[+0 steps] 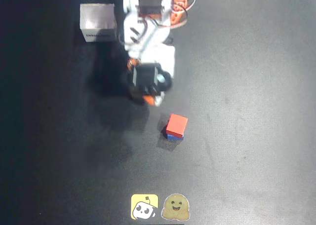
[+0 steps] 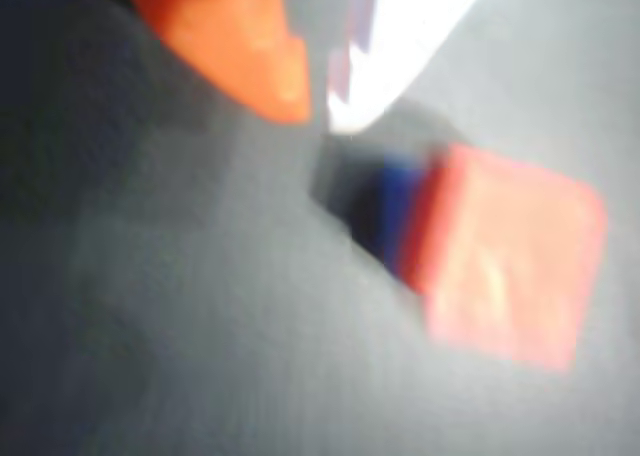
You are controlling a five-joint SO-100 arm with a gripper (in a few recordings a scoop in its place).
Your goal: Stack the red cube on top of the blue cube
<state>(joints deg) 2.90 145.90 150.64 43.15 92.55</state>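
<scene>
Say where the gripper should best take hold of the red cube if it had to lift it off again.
Probably from above, closing on two opposite side faces of the red cube. It sits on the blue cube, turned slightly to the table edges, so the gripper should rotate to match.

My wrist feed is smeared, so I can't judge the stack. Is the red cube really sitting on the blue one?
Observer: Yes. From overhead the red cube sits on the blue cube, with only a thin blue edge peeking out below it.
Operator: Has the gripper let go of it?
Observer: Overhead, the gripper is up and left of the stack, with bare table between them.
Operator: Anything else near the arm?
Observer: A white box stands beside the arm's base, far from the stack.
</scene>
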